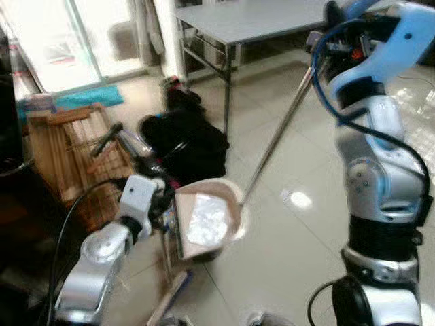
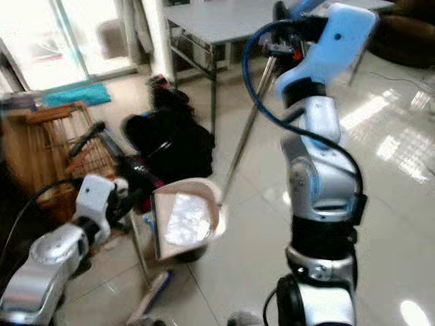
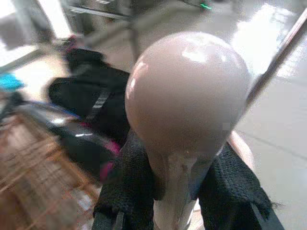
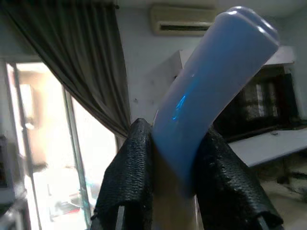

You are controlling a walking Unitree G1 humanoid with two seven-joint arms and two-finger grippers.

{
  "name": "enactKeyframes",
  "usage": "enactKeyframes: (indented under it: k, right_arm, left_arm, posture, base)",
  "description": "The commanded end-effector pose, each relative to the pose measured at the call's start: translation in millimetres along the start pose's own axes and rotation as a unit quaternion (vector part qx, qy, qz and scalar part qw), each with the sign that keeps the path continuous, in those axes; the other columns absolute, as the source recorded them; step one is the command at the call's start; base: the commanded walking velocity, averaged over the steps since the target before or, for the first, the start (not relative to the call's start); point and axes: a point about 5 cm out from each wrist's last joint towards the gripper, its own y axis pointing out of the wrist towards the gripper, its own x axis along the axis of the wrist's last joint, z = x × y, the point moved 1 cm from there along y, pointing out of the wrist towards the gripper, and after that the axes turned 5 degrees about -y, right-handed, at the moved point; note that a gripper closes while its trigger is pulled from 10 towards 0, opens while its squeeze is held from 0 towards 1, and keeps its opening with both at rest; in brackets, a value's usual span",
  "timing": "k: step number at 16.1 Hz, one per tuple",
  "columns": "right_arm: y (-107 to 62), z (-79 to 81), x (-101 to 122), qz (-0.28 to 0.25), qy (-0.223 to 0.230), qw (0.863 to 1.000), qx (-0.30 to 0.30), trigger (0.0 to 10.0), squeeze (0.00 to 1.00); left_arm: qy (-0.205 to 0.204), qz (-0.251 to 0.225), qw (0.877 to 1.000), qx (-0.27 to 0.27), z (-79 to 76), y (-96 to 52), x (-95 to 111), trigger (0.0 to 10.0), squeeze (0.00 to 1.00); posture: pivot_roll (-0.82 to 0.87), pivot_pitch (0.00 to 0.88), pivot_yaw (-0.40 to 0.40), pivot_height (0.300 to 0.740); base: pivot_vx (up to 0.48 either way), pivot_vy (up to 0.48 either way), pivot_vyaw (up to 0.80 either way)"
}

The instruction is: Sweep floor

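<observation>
A lived-in home room with a glossy tiled floor (image 1: pixel 292 251). A grey folding table (image 1: pixel 258 20) stands at 12 o'clock, a bright sliding glass door (image 1: pixel 75 41) with dark curtains at 10 o'clock. A wall air conditioner (image 4: pixel 184 20) hangs high, and a wooden rack (image 1: pixel 75 156) and black bags (image 1: pixel 187 139) clutter 9 o'clock

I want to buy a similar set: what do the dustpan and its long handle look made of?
The dustpan looks like smooth beige plastic with a soft sheen. Its long handle looks like bare metal tube, thin and grey, though painted plastic can't be ruled out.
</observation>
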Motion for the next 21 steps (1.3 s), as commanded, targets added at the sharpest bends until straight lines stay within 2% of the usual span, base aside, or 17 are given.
enactKeyframes:
  k: [1, 6, 13, 21]
  right_arm:
    - [3.9, 6.5, 10.3, -0.027, 0.011, 1.0, 0.006, 10.0, 0.0]
    - [4.9, 2.8, 10.8, -0.025, 0.017, 1.0, -0.001, 10.0, 0.0]
    - [4.4, -4.7, 9.4, -0.021, 0.009, 1.0, -0.004, 10.0, 0.0]
    - [6.9, -1.2, 5.3, -0.008, 0.007, 1.0, 0.01, 10.0, 0.0]
  left_arm:
    - [0.01, -0.007, 1.0, 0.012, 4.5, -2.6, 4.1, 10.0, 0.0]
    - [0.014, -0.057, 0.998, 0.03, 8.7, 1.0, 25.6, 10.0, 0.0]
    - [0.011, -0.058, 0.998, 0.03, 6.8, 1.2, 23.5, 10.0, 0.0]
    - [0.01, -0.066, 0.997, 0.036, 10.4, 2.6, 26.5, 10.0, 0.0]
  posture:
    - [-0.08, 0.062, 0.017, 0.74]
    - [-0.09, 0.095, 0.018, 0.74]
    - [-0.09, 0.083, 0.006, 0.74]
    - [-0.09, 0.065, 0.007, 0.74]
  base:
    - [0.0, 0.0, 0.0]
    - [0.055, 0.0, 0.0]
    - [0.326, 0.0, 0.0]
    - [0.349, 0.0, 0.0]
